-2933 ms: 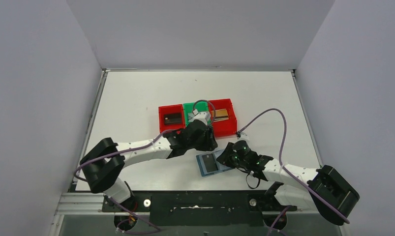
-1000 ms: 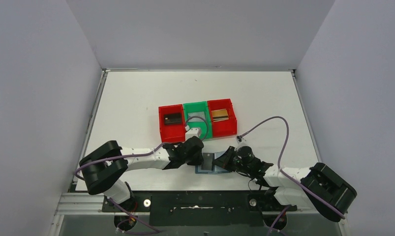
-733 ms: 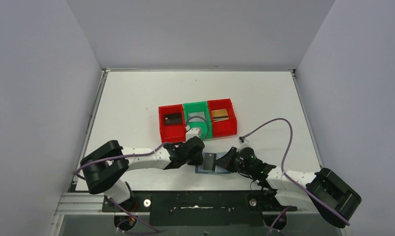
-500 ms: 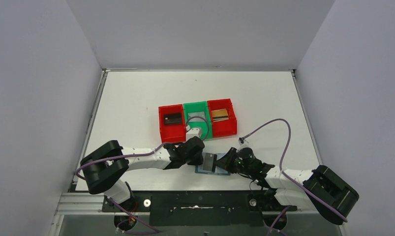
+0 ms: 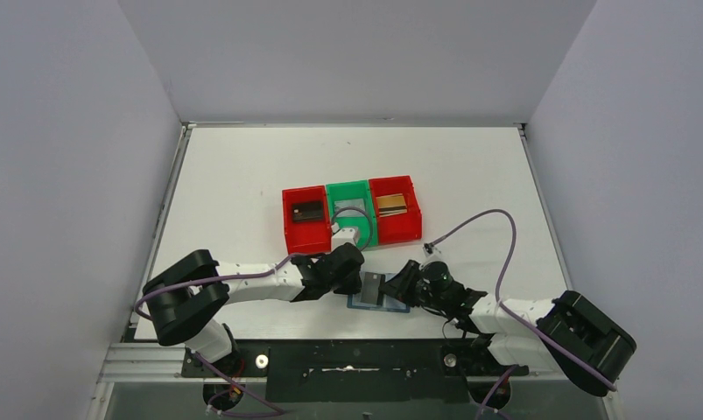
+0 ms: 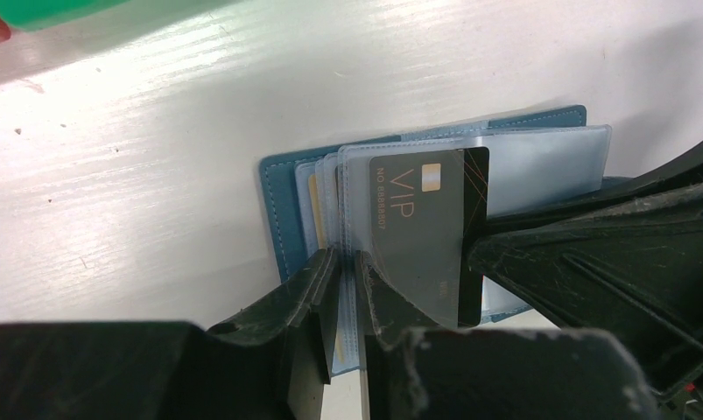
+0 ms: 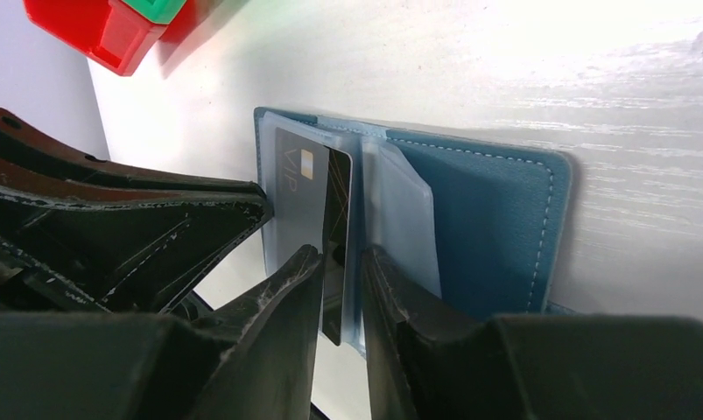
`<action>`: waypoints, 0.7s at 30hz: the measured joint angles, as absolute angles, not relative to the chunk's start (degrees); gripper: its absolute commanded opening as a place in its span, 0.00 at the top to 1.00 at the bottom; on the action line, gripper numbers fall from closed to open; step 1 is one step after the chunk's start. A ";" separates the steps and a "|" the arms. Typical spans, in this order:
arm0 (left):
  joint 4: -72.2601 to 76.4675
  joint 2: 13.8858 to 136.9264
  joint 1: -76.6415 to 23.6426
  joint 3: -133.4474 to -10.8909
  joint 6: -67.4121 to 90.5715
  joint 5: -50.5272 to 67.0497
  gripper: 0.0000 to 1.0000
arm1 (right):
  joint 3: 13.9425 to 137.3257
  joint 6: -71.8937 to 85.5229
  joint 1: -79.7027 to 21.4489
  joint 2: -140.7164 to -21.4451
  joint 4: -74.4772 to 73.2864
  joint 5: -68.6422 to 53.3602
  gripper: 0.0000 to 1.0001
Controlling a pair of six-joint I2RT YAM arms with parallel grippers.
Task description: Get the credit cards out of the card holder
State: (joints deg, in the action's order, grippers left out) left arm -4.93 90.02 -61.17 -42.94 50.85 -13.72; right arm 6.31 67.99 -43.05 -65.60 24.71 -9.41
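Observation:
The teal card holder [image 5: 376, 304] lies open near the table's front edge. One clear sleeve stands up from it with a black VIP credit card [image 6: 418, 227] partly out of it. My left gripper [image 6: 347, 262] is shut on the sleeves at their outer edge. From the other side, my right gripper [image 7: 340, 262] has its jaws narrowly open. The black card's [image 7: 337, 210] free edge and a sleeve sit between them, over the blue inside of the holder [image 7: 496, 227]. In the top view the left gripper [image 5: 355, 276] and right gripper [image 5: 398, 285] flank the holder.
Three bins stand in a row behind the holder. The left red bin [image 5: 305, 241] holds a black card [image 5: 308, 211]. The green bin [image 5: 352, 190] is crossed by my left arm's cable. The right red bin [image 5: 400, 229] holds a gold-brown card [image 5: 391, 204].
My left arm came down from the bins to the holder and shut on its sleeves. My right gripper closed in on the raised card, and its jaws have parted a little.

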 measured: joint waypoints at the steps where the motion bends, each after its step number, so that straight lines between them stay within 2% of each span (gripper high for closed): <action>1: -4.93 90.02 -61.17 -42.94 50.78 -13.72 0.87 | 6.50 67.70 -43.05 -65.98 24.73 -9.41 0.79; 10: -6.20 89.34 -61.17 -42.92 50.48 -14.02 0.87 | 8.58 66.78 -43.07 -69.54 24.95 -9.39 0.98; 21: -14.04 86.46 -61.21 -42.92 49.56 -18.28 0.78 | 8.43 66.76 -43.05 -66.13 21.74 -7.44 1.00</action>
State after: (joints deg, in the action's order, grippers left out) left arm -14.04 86.46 -61.21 -42.92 49.56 -18.28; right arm 8.43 66.76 -43.05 -66.13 21.74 -7.44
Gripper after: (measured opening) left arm 0.197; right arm 0.046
